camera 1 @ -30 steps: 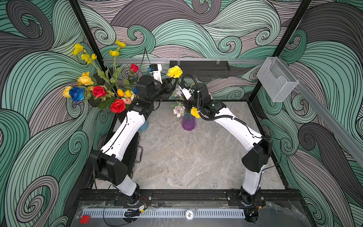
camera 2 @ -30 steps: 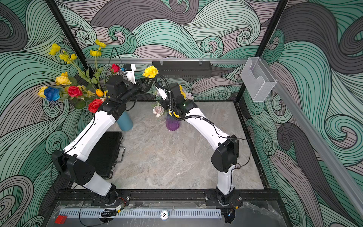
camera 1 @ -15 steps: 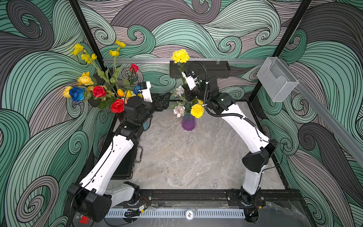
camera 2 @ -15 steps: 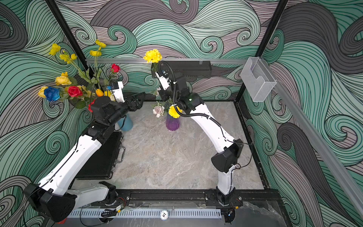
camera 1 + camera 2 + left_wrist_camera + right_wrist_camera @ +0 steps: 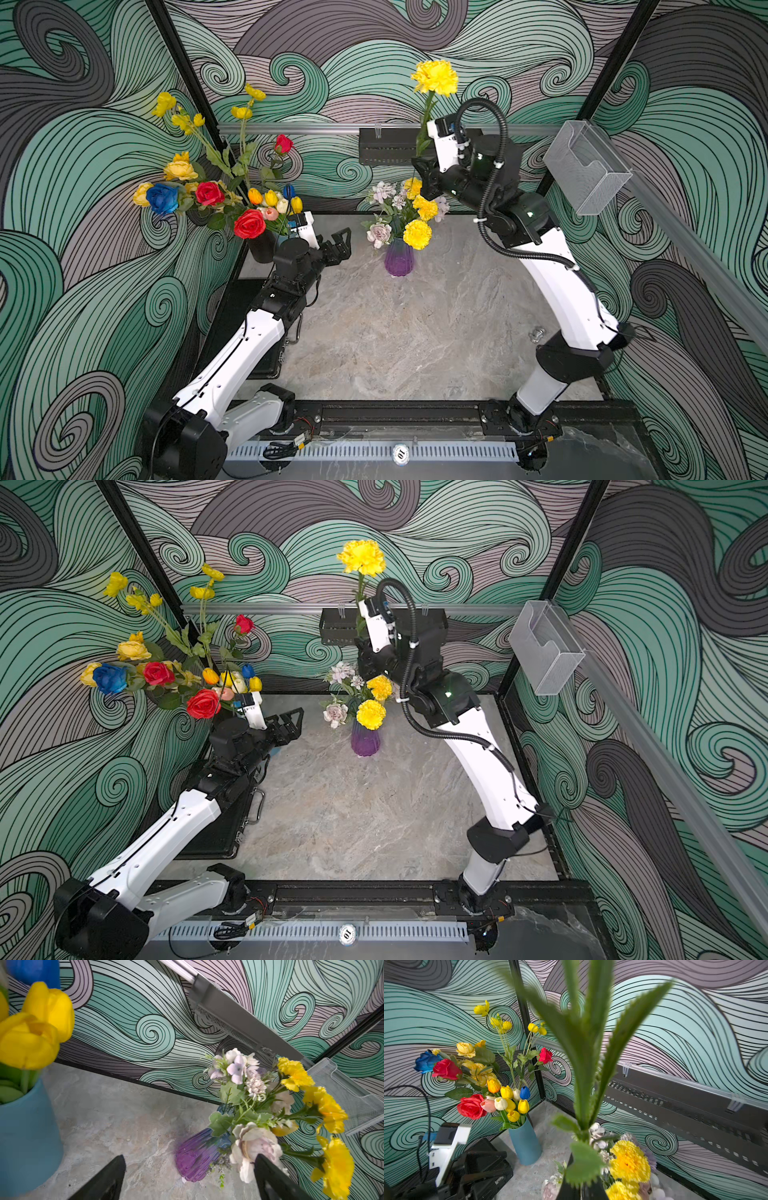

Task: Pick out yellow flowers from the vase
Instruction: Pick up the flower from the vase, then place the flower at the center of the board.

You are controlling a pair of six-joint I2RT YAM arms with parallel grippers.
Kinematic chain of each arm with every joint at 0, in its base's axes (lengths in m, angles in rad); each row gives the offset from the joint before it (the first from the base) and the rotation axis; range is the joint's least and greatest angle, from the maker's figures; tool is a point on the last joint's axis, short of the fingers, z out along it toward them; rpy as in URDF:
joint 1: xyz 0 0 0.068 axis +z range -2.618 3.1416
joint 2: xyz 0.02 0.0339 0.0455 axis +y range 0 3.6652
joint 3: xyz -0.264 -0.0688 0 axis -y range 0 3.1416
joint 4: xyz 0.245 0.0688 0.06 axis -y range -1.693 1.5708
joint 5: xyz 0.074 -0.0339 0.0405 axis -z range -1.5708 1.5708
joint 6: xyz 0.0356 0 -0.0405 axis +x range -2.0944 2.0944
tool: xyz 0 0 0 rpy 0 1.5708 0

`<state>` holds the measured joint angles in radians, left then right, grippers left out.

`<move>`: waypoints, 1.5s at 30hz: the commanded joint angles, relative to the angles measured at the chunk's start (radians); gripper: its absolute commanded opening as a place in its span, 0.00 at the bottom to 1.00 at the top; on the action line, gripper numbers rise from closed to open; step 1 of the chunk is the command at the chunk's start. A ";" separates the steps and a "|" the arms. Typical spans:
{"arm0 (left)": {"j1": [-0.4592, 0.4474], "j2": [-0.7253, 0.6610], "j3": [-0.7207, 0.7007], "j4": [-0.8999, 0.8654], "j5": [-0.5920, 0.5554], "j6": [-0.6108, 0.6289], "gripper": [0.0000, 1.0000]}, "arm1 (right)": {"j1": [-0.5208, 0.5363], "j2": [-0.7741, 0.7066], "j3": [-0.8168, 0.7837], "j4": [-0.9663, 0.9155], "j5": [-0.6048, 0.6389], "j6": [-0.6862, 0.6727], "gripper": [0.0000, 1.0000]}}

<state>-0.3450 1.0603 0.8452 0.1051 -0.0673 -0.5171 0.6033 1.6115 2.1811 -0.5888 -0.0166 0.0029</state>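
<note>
A purple glass vase (image 5: 399, 259) (image 5: 365, 741) (image 5: 197, 1157) stands at the back middle of the table. It holds pale blooms and yellow flowers (image 5: 417, 234) (image 5: 370, 714) (image 5: 336, 1169) (image 5: 629, 1161). My right gripper (image 5: 422, 166) (image 5: 363, 646) (image 5: 581, 1188) is shut on the green stem (image 5: 583, 1084) of one yellow pom-pom flower (image 5: 435, 77) (image 5: 360, 557). That flower is held upright, high above the vase. My left gripper (image 5: 343, 245) (image 5: 294, 723) (image 5: 189, 1156) is open and holds nothing. It hangs low, to the left of the vase, pointing at it.
A blue vase (image 5: 526, 1145) (image 5: 25, 1136) of tulips and a dark vase (image 5: 262, 249) of roses and tall sprays stand at the back left. A black case (image 5: 220, 833) lies under the left arm. A black basket (image 5: 386, 145) and a clear holder (image 5: 586, 166) hang on the walls.
My right gripper has lifted the yellow pom-pom flower well above the vase. My left gripper has opened wide and drawn back down and to the left, away from that flower.
</note>
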 commanded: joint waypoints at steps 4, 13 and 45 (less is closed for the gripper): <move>-0.017 -0.076 -0.097 0.015 -0.094 -0.002 0.97 | -0.072 -0.264 -0.261 -0.016 0.072 0.110 0.00; -0.057 -0.064 -0.182 0.027 -0.097 0.041 0.98 | -0.203 -0.515 -0.568 -0.199 0.158 0.213 0.00; -0.111 -0.072 -0.234 0.020 -0.157 0.167 0.98 | -0.596 -0.219 -1.077 -0.361 0.079 0.443 0.00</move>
<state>-0.4500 1.0039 0.6056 0.1246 -0.2028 -0.3664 0.0410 1.3781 1.1370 -0.9779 0.0837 0.4057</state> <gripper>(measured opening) 0.982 0.053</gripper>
